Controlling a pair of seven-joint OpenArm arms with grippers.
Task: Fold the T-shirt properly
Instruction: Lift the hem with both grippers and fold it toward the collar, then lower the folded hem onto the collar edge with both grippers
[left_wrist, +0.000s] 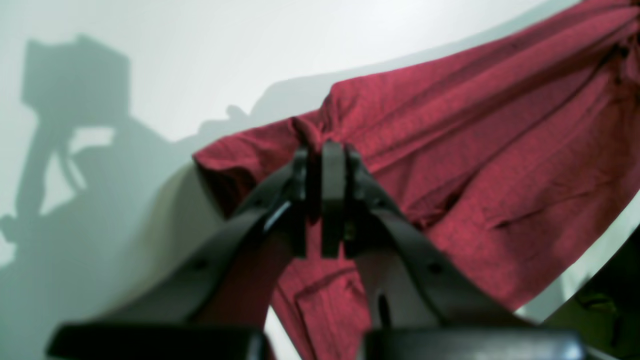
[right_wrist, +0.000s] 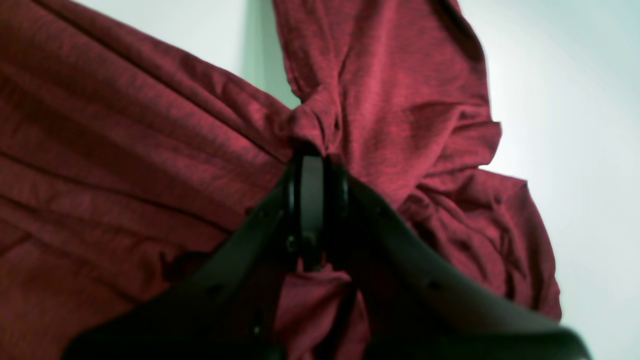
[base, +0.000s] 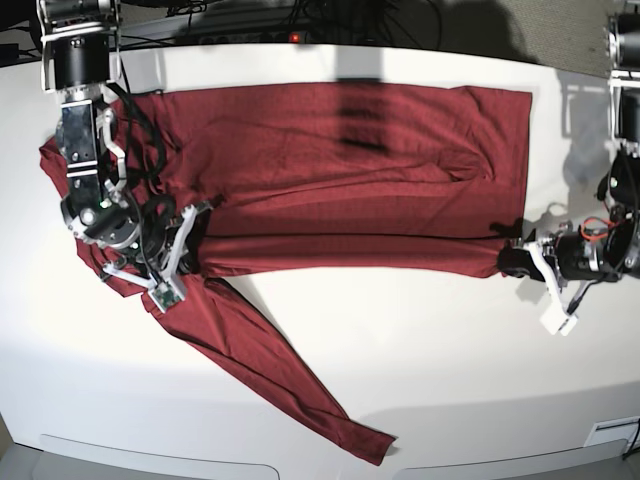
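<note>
The maroon T-shirt (base: 340, 170) lies spread across the far half of the white table (base: 450, 370), its near edge stretched in a straight line between my two grippers. One long sleeve (base: 290, 380) trails diagonally toward the front edge. My left gripper (base: 512, 262) is at the right end of that edge. In the left wrist view it (left_wrist: 325, 150) is shut on a bunched pinch of the T-shirt (left_wrist: 475, 150). My right gripper (base: 192, 238) is at the left end. In the right wrist view it (right_wrist: 312, 157) is shut on gathered fabric of the T-shirt (right_wrist: 125, 150).
Cables and a power strip (base: 290, 30) run behind the table's far edge. The right arm's column (base: 85, 120) stands over the shirt's left end. The left arm's base (base: 625, 60) is at the far right. The table's front edge (base: 330, 470) is near the sleeve cuff.
</note>
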